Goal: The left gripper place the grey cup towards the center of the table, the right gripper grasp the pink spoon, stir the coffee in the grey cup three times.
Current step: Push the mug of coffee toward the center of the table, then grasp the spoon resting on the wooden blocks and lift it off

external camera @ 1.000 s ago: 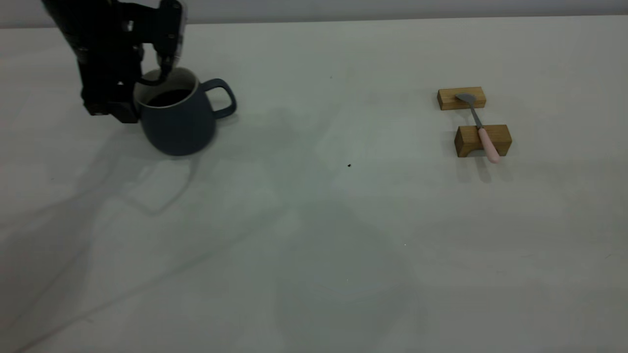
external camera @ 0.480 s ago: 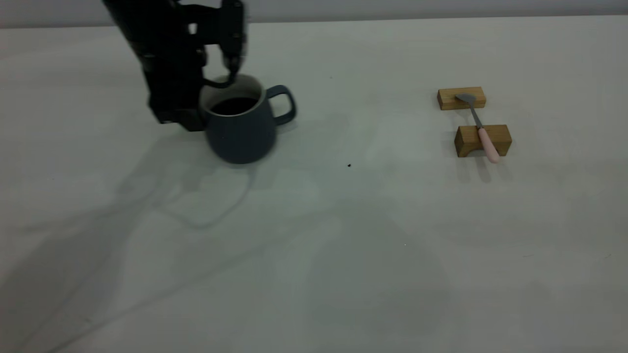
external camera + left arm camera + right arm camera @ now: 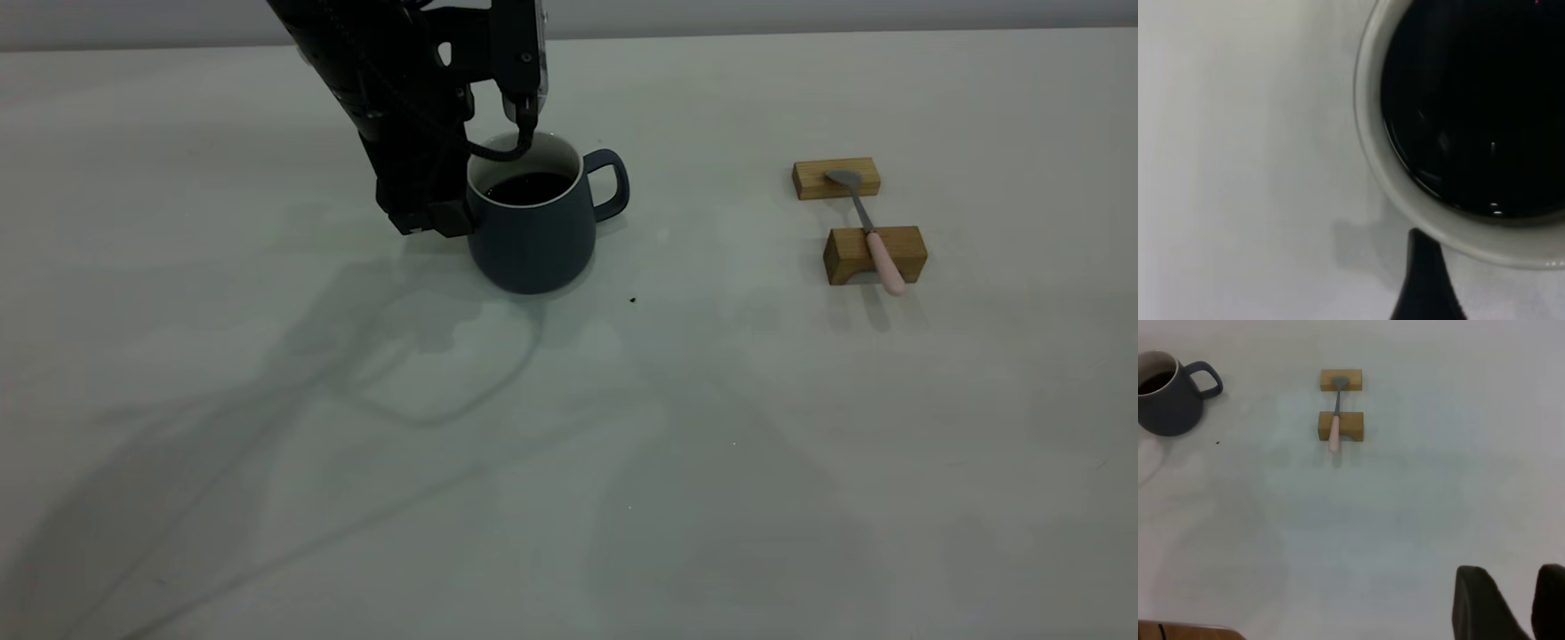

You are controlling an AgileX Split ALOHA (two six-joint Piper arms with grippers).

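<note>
The black blocky left pincer (image 3: 498,151) is wide open astride the rim of the rounded dark blue-grey mug (image 3: 533,233), one curved finger (image 3: 507,153) hooked inside above the near-black coffee (image 3: 528,188), the other outside the wall. The mug sits on the pale grey-white surface (image 3: 569,444), handle turned toward two small wooden blocks (image 3: 875,254). Well apart from the mug, the slim pink-handled metal spoon (image 3: 867,229) lies bridged across both blocks. The right pincer (image 3: 1511,603), far from the mug, shows fingers spread apart
</note>
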